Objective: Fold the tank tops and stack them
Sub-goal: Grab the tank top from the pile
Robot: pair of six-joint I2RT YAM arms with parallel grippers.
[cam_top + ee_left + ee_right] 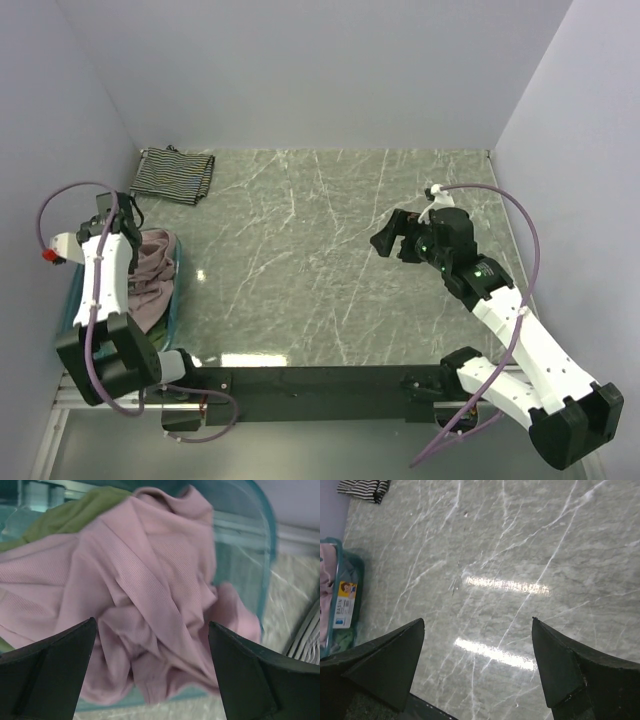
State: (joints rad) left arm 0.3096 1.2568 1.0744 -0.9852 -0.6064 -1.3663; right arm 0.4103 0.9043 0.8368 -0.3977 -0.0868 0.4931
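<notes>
The left gripper (152, 625) has its jaws spread wide with nothing pinched between them; directly below and ahead of its fingers lies the mauve-pink tank top (150, 580), crumpled in loose folds; whether the fingertips brush the cloth cannot be told. That garment fills the translucent blue tub (250, 540) and stays within the rim; beyond it, at the far left of the wrist view, the olive-green tank top (65, 515) shows from beneath the pink one, also inside the tub. The right gripper (477, 622) is likewise spread wide and empty, hanging over the bare marble table (520, 555); the tub with its paper label (345, 605) sits well off to its left; the striped tank top (365, 487) lies on the table, far ahead and left of it.
</notes>
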